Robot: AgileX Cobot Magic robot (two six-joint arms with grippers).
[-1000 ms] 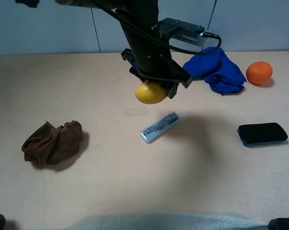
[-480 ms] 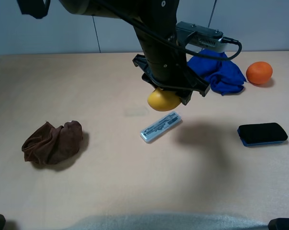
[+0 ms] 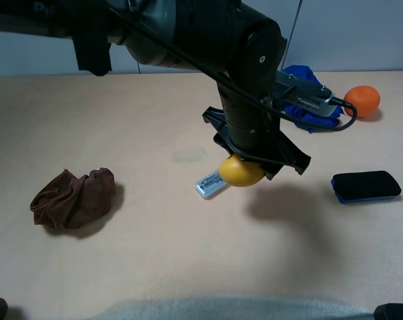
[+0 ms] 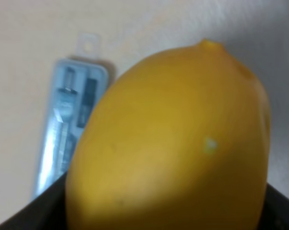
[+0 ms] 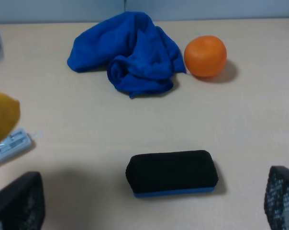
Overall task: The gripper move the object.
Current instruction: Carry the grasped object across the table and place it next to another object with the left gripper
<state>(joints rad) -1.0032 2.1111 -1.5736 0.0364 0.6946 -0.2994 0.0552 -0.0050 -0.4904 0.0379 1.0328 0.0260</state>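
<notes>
Yellow fruit (image 3: 240, 173) hangs clamped tight in the left gripper (image 3: 253, 160), over one end of the pale blue case (image 3: 207, 185).

The high camera looks steeply down over the table (image 3: 121, 253). The left wrist camera sits hard against the yellow fruit (image 4: 173, 143) — pale case (image 4: 63, 129) just beyond. The right wrist camera looks low across blue cloth (image 5: 130, 52) and orange (image 5: 205, 56), shared with the high view.

yellow object (image 3: 240, 173), blue cloth (image 5: 130, 55), orange fruit (image 5: 205, 56)
</notes>
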